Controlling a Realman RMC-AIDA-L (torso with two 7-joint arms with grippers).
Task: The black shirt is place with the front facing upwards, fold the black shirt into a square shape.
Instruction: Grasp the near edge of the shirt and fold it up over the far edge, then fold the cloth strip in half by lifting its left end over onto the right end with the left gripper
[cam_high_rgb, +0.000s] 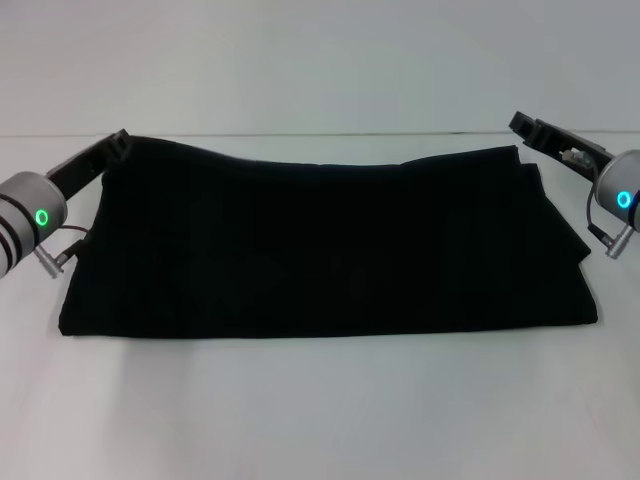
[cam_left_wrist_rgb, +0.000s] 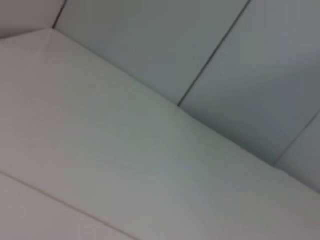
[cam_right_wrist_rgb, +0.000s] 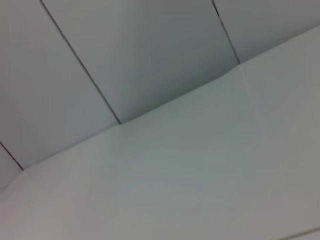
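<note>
The black shirt (cam_high_rgb: 320, 250) lies on the white table (cam_high_rgb: 320, 410) as a wide black band. No lettering or neck label shows. Its far edge dips in the middle and rises toward both far corners. My left gripper (cam_high_rgb: 112, 146) is at the shirt's far left corner, black against the black cloth. My right gripper (cam_high_rgb: 527, 128) is at the far right corner, just above the cloth's edge. Neither wrist view shows the shirt or a gripper.
The table's far edge meets a pale panelled wall (cam_high_rgb: 320, 60). The wrist views show only white table surface (cam_left_wrist_rgb: 100, 165) (cam_right_wrist_rgb: 200, 175) and wall panels with dark seams. Bare table lies in front of the shirt.
</note>
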